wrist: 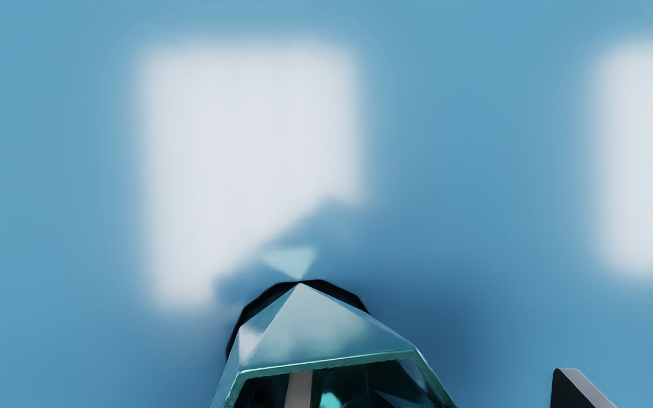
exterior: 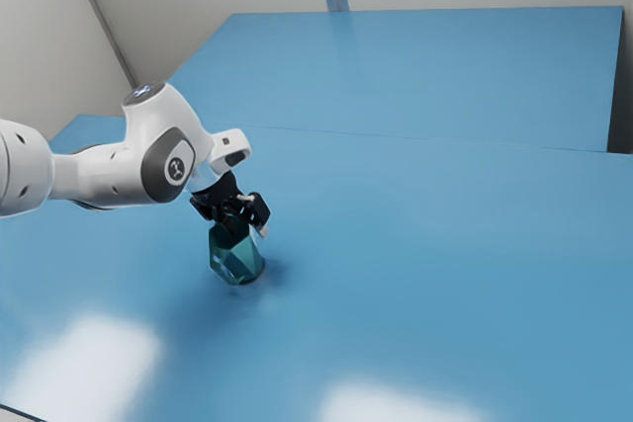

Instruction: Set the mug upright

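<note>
The teal, faceted mug [exterior: 235, 260] stands tilted on the blue table, its dark base toward the exterior view's lower right. My gripper [exterior: 247, 228] is right over its mouth, fingers apart. From the wrist camera, the mug [wrist: 326, 328] shows its open rim toward my hand, with the black base peeking out past its wall. The gripper [wrist: 433, 379] is open: one finger [wrist: 299, 390] appears within the mug's mouth, the other [wrist: 584, 391] is outside the wall with a gap to it. The mug's lower part and handle are hidden or cannot be made out.
The blue table [exterior: 425, 234] extends around the mug, with bright reflections on its surface. A further blue surface [exterior: 415, 71] lies behind it, against pale walls. A dark shadow falls beside the mug.
</note>
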Tool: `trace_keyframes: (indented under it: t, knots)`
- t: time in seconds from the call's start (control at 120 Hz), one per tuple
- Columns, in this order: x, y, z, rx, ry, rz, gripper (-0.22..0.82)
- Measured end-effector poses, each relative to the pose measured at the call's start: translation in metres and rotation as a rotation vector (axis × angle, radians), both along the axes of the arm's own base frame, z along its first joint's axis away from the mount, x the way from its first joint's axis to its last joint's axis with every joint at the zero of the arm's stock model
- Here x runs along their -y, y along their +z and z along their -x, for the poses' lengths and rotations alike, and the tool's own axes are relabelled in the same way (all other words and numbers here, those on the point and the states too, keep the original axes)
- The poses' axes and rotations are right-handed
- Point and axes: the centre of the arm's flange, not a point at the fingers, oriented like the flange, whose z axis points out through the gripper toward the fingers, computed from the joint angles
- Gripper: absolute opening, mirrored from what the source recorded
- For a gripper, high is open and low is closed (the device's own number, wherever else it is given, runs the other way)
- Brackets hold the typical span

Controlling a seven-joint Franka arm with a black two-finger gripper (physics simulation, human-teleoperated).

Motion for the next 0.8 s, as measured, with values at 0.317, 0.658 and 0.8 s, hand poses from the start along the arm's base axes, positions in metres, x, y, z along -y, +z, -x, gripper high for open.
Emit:
trace_keyframes:
  t: [0.317,0.658,0.8]
  knots:
    - [0.009,0.045,-0.008,0.030,-0.020,0.015,0.47]
    - [0.009,0.191,-0.055,0.069,-0.127,-0.070,0.57]
    - [0.003,0.229,-0.053,0.045,-0.158,-0.110,0.59]
